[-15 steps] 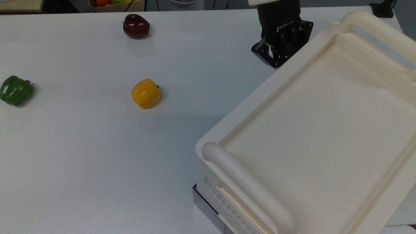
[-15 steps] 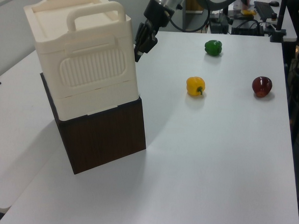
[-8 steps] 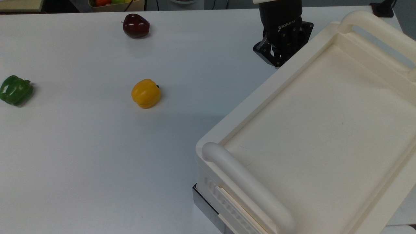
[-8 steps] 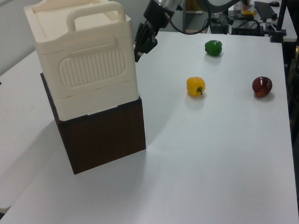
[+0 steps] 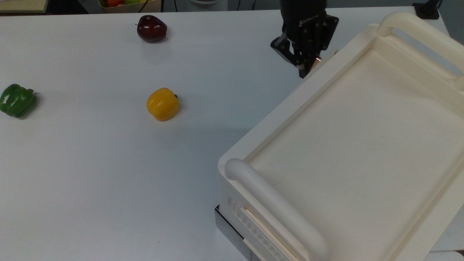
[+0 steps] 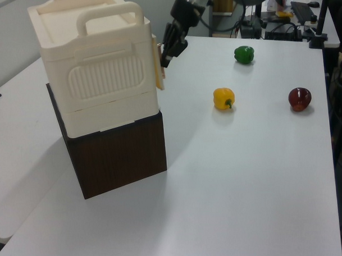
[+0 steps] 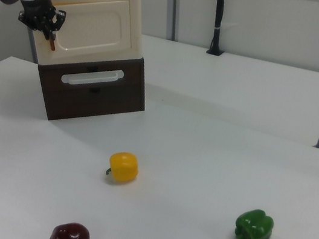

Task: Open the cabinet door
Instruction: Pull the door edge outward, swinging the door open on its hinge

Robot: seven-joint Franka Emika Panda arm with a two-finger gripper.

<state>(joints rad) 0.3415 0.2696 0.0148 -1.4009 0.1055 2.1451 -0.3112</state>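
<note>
We have the end effector (image 7: 50,32) at the copper-coloured handle (image 7: 52,44) of the cabinet door (image 7: 95,27), which fronts the cream cabinet (image 5: 359,137) on its dark base (image 6: 118,155) at one end of the surface (image 5: 108,163). In the right view its fingers sit round the top of that slim bar, and we judge them clamped on it. In the left view the door's free edge (image 6: 157,66) stands just proud of the cabinet's corner, so we judge the door barely cracked.

To do this well, we should pull along an arc about the hinge (on the right view's right, opposite the handle, by our reading), not straight out, letting the wrist turn with the panel so the bar does not slip or twist. Steady, slow force suits a light cabinet stacked on a base. The yellow pepper (image 7: 123,167), green pepper (image 7: 253,230) and apple (image 7: 70,237) lie well apart from the door's swing.
</note>
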